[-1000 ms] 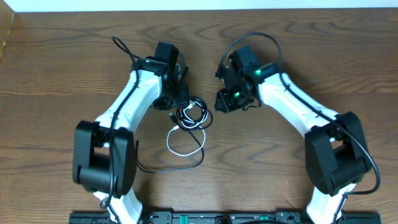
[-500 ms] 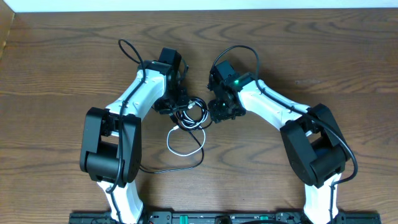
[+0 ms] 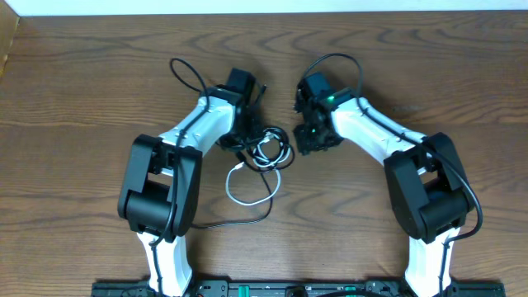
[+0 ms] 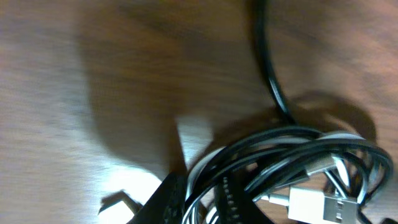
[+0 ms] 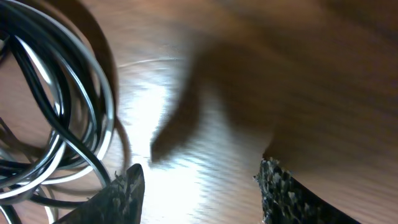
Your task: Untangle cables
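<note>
The cables (image 3: 268, 150) lie as a tangle of black and white loops at the table's middle. One white loop (image 3: 247, 191) and one black strand (image 3: 239, 221) trail toward the front. My left gripper (image 3: 245, 139) is at the tangle's left edge. In the left wrist view its fingers (image 4: 202, 202) are closed around several strands (image 4: 292, 149), next to a white plug (image 4: 317, 202). My right gripper (image 3: 312, 142) is just right of the tangle, open and empty. In the right wrist view (image 5: 199, 193) the cable loops (image 5: 56, 124) lie outside its left finger.
Thick black arm cords (image 3: 186, 70) (image 3: 338, 59) arch over the left arm and the right arm. Both arm bases stand at the front edge (image 3: 157, 247) (image 3: 429, 247). The table's far edge (image 3: 264, 8) meets a white wall.
My left gripper has shifted right and the tangle has moved right with it. My right gripper has drawn back to the right, a little away from the tangle.
</note>
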Controlling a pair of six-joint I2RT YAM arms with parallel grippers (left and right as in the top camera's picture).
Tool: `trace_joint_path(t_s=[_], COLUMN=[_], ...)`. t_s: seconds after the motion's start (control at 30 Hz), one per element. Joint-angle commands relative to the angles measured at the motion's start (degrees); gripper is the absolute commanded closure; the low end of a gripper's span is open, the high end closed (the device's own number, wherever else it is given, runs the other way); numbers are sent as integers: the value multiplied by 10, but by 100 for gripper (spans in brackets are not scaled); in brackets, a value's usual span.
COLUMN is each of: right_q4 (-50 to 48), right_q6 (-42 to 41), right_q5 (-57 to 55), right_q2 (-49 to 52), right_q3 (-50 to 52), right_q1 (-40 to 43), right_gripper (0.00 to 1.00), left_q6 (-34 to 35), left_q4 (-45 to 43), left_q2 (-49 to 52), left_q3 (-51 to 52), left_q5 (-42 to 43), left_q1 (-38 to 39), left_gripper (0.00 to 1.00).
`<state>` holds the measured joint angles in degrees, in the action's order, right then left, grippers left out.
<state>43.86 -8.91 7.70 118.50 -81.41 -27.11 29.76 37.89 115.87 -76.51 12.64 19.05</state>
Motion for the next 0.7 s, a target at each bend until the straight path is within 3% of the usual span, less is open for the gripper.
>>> trace_joint_path(t_s=[0.0, 0.07, 0.23, 0.47, 0.67], right_q4=[8, 20, 44, 67, 69], right_q6=[58, 93, 98, 83, 47], right_q5=[45, 104, 97, 27, -61], right_q2=[2, 2, 2, 2, 2], right_q3=[-4, -4, -4, -3, -4], right_q1=[17, 19, 19, 19, 19], right_gripper=[44, 44, 44, 41, 39], left_q6=[33, 58, 66, 57, 19], left_q4=[-18, -34, -46, -39, 47], left_q2=[18, 18, 18, 16, 12], left_q3=[5, 5, 5, 0, -60], left_q5=[32, 41, 41, 34, -9], left_q1=[21, 33, 47, 50, 49], left_gripper=[81, 81, 87, 87, 87])
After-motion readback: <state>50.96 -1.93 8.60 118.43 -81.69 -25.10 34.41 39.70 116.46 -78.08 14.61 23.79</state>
